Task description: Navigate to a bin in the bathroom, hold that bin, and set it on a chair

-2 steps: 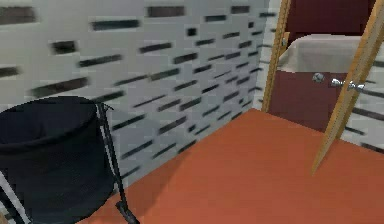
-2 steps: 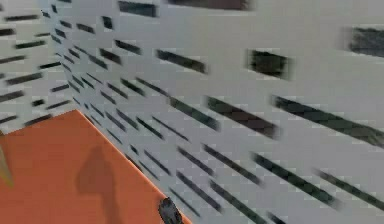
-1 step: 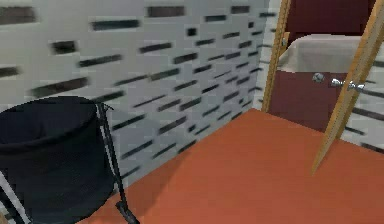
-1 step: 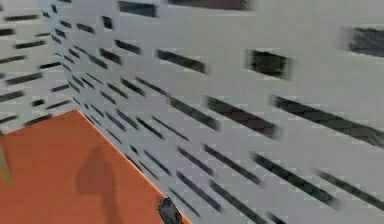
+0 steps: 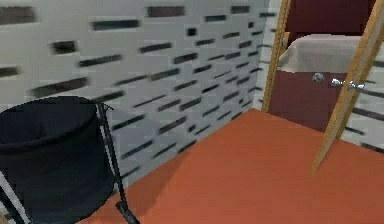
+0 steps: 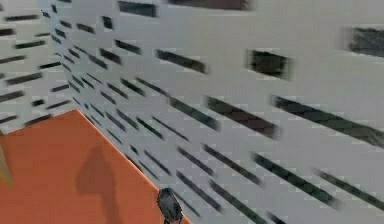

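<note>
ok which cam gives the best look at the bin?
Forward view. The dark round bin sits at its lower left on the orange floor, against the tiled wall. Its rim and side are clear, and the frame cuts off its base. The arm side view gives tiled wall and floor.

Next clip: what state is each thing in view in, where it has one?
bin: upright on the floor, near the wall, not lifted.
bed-like piece: covered in white on top.
wooden door: standing open.
</note>
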Motion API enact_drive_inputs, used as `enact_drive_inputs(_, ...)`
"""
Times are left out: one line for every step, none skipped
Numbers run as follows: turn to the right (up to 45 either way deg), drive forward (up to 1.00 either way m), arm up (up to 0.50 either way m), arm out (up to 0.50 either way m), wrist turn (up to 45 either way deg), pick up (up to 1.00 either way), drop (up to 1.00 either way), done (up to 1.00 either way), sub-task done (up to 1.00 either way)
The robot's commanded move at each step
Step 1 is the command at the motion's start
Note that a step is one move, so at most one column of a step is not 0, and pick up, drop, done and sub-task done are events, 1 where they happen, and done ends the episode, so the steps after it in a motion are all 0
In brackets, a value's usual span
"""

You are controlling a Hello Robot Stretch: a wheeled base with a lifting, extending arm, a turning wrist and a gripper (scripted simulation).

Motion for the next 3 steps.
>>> enact_drive_inputs(0.0,0.0,0.5,0.0,0.0,0.0,0.0,0.0,0.0)
enact_drive_inputs(0.0,0.0,0.48,0.0,0.0,0.0,0.0,0.0,0.0)
enact_drive_inputs(0.0,0.0,0.0,0.0,-45.0,0.0,0.0,0.0,0.0)
